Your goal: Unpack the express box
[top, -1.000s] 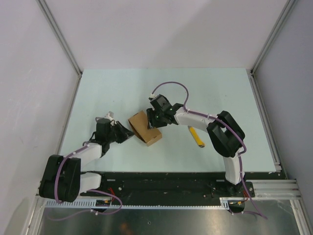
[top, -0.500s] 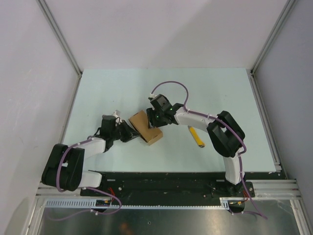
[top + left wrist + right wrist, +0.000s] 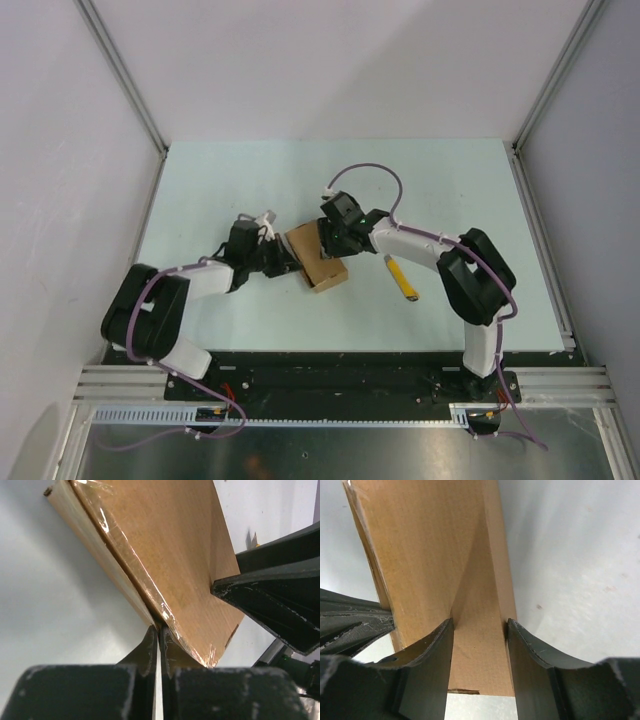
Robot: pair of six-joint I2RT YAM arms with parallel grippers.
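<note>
Both sides of the express box [image 3: 325,272] are gripped by the right tool [image 3: 479,626]; the left tool [image 3: 158,630] (clenched, tips together) is pressed against its taped seam.

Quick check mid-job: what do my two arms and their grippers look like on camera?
The left arm and right arm match: white link shells, bulky black joint housings, and a purple cable running along each, looping above the right arm's wrist. The left gripper and right gripper are black, with two tapering fingers scuffed pale at the edges.
</note>
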